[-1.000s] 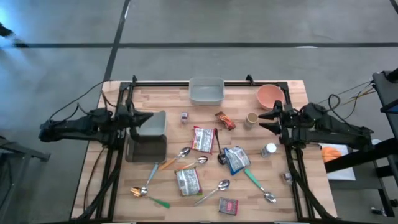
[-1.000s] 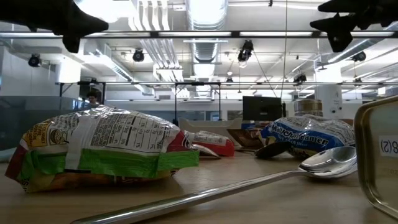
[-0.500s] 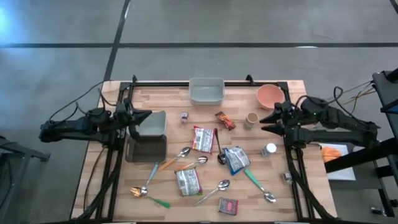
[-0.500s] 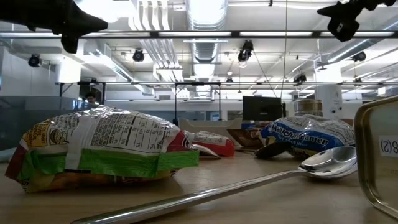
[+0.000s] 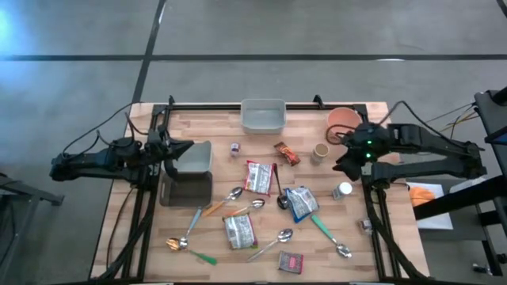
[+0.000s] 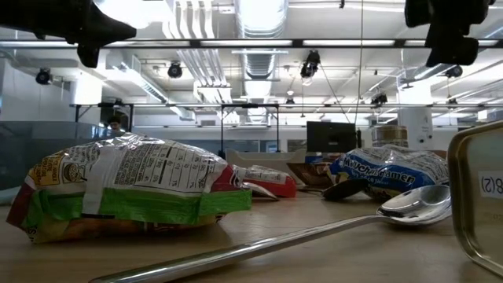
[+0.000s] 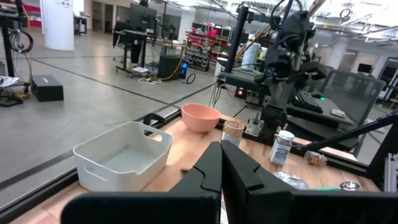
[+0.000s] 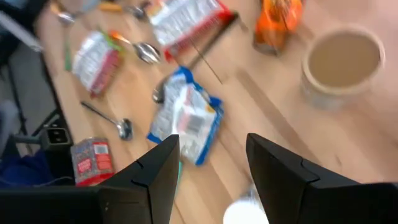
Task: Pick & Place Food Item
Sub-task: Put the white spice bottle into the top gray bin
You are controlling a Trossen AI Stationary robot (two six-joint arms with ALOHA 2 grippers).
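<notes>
Several food packets lie on the wooden table: a red-and-white bag [image 5: 258, 176], a blue bag [image 5: 301, 202], a green-and-red bag [image 5: 239, 230], an orange bar [image 5: 287, 153] and a small red packet [image 5: 291, 262]. My right gripper [image 5: 343, 157] hangs open high over the table's right side, slanting down toward the blue bag [image 8: 186, 121], with nothing between its fingers [image 8: 158, 177]. My left gripper [image 5: 184, 150] waits shut and level above the table's left side, its fingers [image 7: 221, 168] closed together.
A white bin [image 5: 263, 115] and a pink bowl [image 5: 342, 120] stand at the far edge. A paper cup [image 5: 320, 150] and a small white bottle [image 5: 342, 190] are near my right gripper. A grey tray [image 5: 188, 172] lies at the left. Spoons and utensils [image 5: 273, 243] lie scattered among the packets.
My right gripper has sunk a little, tipped from level to slanting down at the table, and rolled about its own axis. It has stayed open. The packets have not moved.
</notes>
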